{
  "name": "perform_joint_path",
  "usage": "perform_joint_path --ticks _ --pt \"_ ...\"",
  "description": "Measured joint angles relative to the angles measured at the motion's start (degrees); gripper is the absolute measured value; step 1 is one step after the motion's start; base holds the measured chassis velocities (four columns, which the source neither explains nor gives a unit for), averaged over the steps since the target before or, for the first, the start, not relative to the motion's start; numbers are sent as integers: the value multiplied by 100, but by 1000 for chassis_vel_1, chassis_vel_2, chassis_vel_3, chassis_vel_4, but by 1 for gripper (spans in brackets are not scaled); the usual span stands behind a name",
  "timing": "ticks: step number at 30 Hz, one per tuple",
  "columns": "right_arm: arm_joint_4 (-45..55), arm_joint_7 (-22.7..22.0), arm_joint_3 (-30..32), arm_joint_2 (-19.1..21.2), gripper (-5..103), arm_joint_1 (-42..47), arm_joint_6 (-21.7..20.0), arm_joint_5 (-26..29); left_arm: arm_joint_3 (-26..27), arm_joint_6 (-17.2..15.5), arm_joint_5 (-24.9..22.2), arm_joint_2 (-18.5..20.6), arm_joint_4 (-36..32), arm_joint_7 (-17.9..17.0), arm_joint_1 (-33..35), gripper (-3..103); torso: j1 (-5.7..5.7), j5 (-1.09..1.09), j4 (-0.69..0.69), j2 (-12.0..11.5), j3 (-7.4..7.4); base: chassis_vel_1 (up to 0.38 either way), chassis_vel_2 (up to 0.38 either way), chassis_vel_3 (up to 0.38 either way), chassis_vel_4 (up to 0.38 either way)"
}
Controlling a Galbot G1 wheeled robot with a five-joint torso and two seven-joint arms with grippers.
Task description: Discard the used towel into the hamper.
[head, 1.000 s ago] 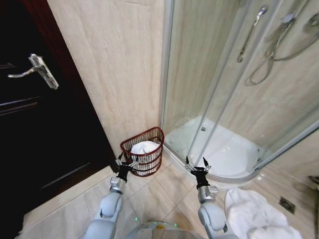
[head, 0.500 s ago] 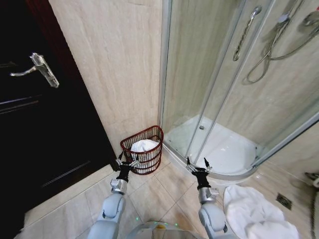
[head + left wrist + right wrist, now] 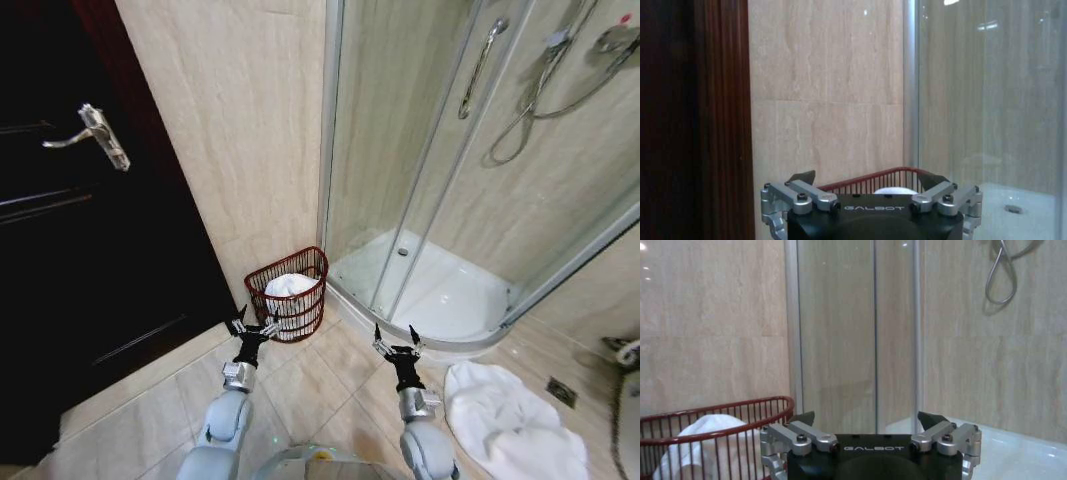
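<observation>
both arms hang low over the tiled floor, the left gripper (image 3: pixel 250 327) and right gripper (image 3: pixel 397 338) spread wide and empty. beyond the left one, the hamper (image 3: pixel 290 297) sits in the corner holding a white towel (image 3: pixel 288 286), so the drop looks done. another white towel (image 3: pixel 510 420) lies on the floor beside the shower tray (image 3: pixel 440 300). the hamper now appears further off and the view has pulled back a little.

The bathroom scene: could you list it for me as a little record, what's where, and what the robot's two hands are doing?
Hamper: on the floor by the wall, next to the shower; a white towel lies inside.
Second towel: heaped on the floor tiles at the robot's right.
Left gripper: open, empty, just short of the hamper.
Right gripper: open, empty, before the shower tray.
Door: dark, at the left.
</observation>
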State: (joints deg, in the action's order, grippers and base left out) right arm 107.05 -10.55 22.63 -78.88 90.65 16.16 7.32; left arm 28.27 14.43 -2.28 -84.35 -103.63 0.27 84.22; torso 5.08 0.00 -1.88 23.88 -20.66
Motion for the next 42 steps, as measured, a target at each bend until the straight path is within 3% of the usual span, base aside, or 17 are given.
perform_joint_path --ticks 11,42 --pt "-118 4 -4 44 100 23 -1 -79 -53 -8 5 32 87 18 -45 100 1 0 0 4 -3 98 -106 -101 100" --pt "-214 -9 -12 14 100 37 185 -73 8 37 194 57 88 43 42 100 4 0 0 7 -6 -23 -64 12 60"
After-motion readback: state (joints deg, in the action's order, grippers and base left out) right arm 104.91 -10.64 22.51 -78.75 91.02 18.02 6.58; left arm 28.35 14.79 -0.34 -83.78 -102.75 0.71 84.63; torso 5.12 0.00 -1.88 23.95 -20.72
